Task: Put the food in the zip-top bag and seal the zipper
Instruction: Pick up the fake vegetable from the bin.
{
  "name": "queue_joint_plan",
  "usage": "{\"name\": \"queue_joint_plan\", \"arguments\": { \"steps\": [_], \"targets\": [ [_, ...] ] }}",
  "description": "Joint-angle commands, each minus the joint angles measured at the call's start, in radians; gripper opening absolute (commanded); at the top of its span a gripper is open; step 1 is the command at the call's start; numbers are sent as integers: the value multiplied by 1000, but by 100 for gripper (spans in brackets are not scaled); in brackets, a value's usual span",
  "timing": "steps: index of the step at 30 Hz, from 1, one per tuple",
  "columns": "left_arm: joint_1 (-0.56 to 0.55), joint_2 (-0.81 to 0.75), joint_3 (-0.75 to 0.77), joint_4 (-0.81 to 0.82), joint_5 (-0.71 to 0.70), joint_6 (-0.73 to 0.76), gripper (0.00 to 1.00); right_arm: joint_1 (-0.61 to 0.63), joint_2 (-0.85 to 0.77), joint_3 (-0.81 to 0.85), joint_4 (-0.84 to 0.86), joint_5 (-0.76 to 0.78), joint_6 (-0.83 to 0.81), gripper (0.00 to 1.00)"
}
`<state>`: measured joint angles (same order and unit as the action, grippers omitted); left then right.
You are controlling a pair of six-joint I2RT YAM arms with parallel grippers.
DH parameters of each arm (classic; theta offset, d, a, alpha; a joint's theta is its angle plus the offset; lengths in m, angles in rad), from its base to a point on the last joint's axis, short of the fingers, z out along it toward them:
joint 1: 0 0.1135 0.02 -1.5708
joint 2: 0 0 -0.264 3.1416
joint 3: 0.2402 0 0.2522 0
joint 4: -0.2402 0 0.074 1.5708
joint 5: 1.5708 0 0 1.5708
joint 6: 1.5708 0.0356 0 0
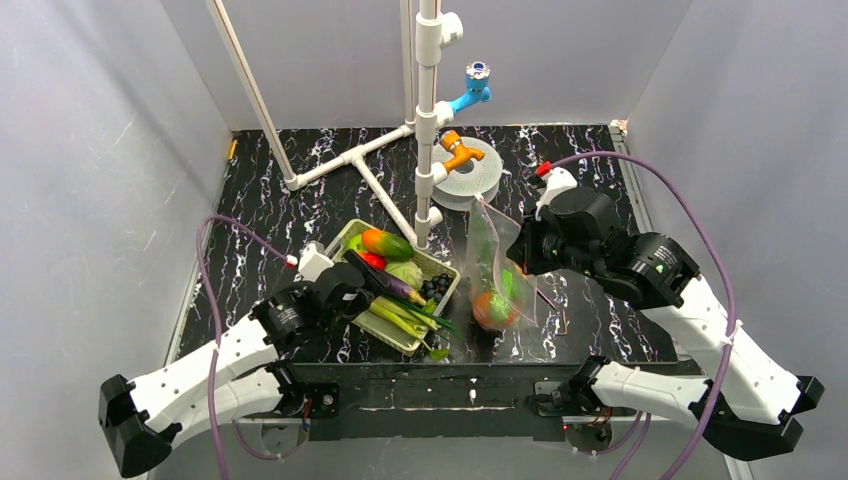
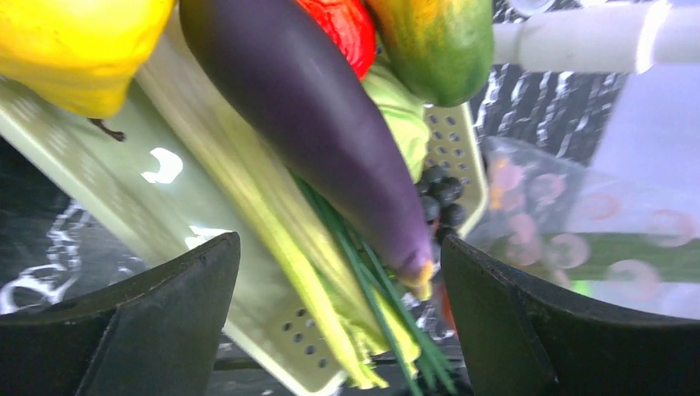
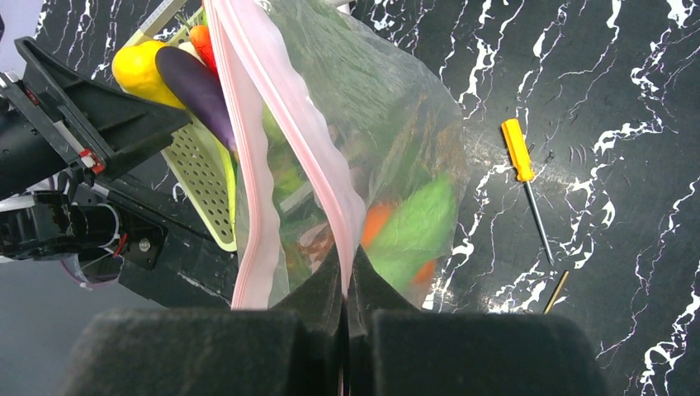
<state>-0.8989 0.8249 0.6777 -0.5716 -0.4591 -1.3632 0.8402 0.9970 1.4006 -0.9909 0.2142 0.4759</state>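
Observation:
The clear zip-top bag (image 1: 488, 248) hangs upright at table centre, with orange and green food (image 1: 494, 306) at its bottom. My right gripper (image 3: 347, 276) is shut on one lip of the pink zipper (image 3: 289, 124); the other lip hangs apart, so the mouth gapes. More food fills the pale green basket (image 1: 452, 275): a purple eggplant (image 2: 330, 132), a yellow fruit (image 2: 74, 49), a red piece (image 2: 342, 25), a mango (image 2: 442, 41) and leeks (image 2: 330, 280). My left gripper (image 2: 340, 330) is open over the basket's left side, its fingers either side of the leeks and the eggplant's tip.
A yellow-handled screwdriver (image 3: 517, 150) and a thin stick (image 3: 555, 292) lie on the black marble table right of the bag. Behind the basket stand a white pipe frame (image 1: 428, 120) with blue (image 1: 474, 85) and orange taps (image 1: 456, 150), and a grey roll (image 1: 478, 172).

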Motion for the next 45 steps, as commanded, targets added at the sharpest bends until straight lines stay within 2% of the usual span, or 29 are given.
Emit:
{"name": "queue_joint_plan", "arguments": {
  "steps": [1,6,14,19,27,30,33,39,45],
  "targets": [
    [18,-21,-29,135,-19,-191,89,5,-32,9,22,19,-11,1],
    [26,41,11,2,-49,-400,87,5,-29,1,25,14,-10,1],
    [42,101,22,15,-109,-420,83,5,-32,1,26,8,-4,1],
    [50,99,-45,72,-118,-479,71,5,-39,-1,22,9,0,1],
    [64,131,-94,142,-107,-484,75,5,-31,-3,30,-8,3,1],
    [66,134,-97,132,-109,-483,64,5,-31,-2,30,-10,3,1],
    [68,126,-91,119,-124,-470,57,5,-40,-8,30,-6,4,1],
    [69,116,-37,86,-145,-429,34,5,-41,-6,26,-5,3,1],
    [69,67,8,62,-133,-385,22,5,-45,-7,26,-2,3,1]
  ]
}}
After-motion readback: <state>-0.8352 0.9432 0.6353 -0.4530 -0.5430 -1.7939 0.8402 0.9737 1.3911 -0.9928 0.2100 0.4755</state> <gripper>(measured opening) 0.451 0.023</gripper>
